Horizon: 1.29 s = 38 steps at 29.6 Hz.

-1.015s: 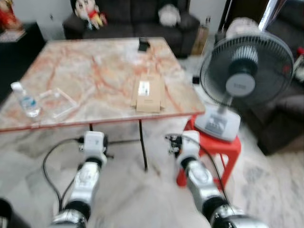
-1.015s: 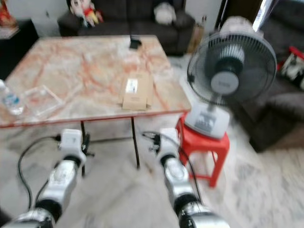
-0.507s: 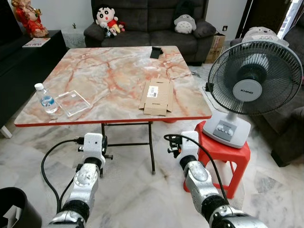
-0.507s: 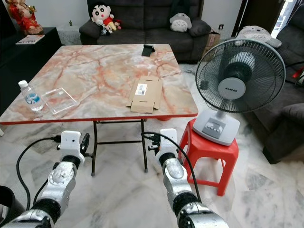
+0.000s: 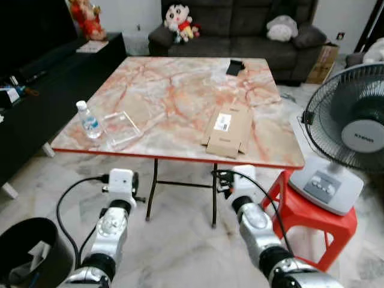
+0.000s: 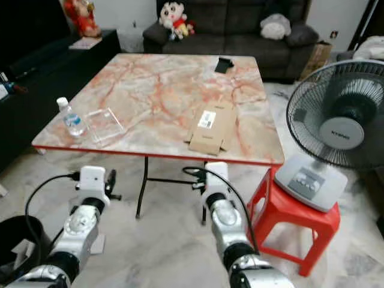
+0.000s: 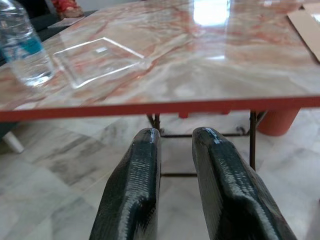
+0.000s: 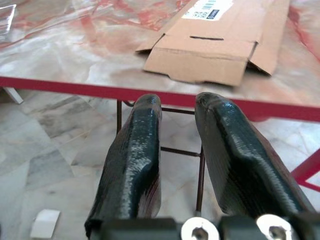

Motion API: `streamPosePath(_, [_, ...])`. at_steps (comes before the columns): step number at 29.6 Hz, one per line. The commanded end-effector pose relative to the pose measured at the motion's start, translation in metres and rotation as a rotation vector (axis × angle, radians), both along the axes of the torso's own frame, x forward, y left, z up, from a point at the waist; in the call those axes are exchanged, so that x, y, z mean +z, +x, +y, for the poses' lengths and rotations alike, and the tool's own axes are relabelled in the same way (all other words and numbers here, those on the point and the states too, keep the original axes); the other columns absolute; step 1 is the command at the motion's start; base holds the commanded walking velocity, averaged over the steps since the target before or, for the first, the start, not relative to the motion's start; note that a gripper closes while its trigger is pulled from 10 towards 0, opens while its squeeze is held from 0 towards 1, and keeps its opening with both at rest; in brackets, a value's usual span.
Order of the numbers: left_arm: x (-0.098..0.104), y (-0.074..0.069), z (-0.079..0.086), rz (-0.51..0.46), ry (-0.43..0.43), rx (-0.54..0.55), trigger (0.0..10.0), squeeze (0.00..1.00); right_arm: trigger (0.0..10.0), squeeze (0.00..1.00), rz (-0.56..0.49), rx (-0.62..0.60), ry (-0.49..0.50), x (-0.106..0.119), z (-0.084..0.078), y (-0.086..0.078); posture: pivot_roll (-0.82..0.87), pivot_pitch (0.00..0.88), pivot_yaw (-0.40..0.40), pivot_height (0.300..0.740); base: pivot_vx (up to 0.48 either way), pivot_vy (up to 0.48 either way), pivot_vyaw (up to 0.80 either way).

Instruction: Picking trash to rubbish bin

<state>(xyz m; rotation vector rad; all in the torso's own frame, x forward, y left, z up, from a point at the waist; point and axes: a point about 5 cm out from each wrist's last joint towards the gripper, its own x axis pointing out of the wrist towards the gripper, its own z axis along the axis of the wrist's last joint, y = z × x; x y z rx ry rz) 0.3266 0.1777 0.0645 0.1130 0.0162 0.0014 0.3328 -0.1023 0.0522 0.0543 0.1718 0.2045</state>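
Brown cardboard (image 5: pixel 228 129) is lying flat near the front edge of the marble table (image 5: pixel 174 90), with a bottle (image 5: pixel 89 119) and a clear tray (image 5: pixel 120 128) sitting at the left corner. The left gripper (image 7: pixel 175 145) and right gripper (image 8: pixel 177 107) are hanging low before the table, each with fingers nearly closed and gripping nothing. A black bin (image 5: pixel 30 252) is standing on the floor at the left, with some paper inside.

Your head views are slightly soft and unevenly daylit. Glare whitens the far part of the tabletop (image 7: pixel 210 55) in the left wrist view. The cabinet (image 5: pixel 36 90) at left stays dark. Near fingers (image 8: pixel 135 165) render sharp.
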Motion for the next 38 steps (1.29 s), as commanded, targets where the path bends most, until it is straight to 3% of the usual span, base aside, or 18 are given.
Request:
streamPosePath(1, [0.0025, 0.0013, 0.0064, 0.001, 0.014, 0.011, 10.0, 0.00, 10.0, 0.00, -0.018, 0.015, 0.019, 0.0052, 0.0089, 0.0022, 0.04, 0.000, -0.009, 0.740, 0.386, 0.000, 0.00])
streamPosePath(33, [0.0035, 0.0018, 0.0059, -0.004, 0.010, 0.011, 10.0, 0.00, 10.0, 0.00, -0.034, 0.029, 0.034, 0.0087, 0.0124, 0.0035, 0.04, 0.000, -0.011, 0.740, 0.384, 0.000, 0.00])
streamPosePath(38, [0.0040, 0.0015, 0.0057, -0.012, 0.000, 0.011, 10.0, 0.00, 10.0, 0.00, -0.038, 0.031, 0.038, 0.0094, 0.0129, 0.0038, 0.04, 0.000, -0.011, 0.740, 0.067, 0.000, 0.00])
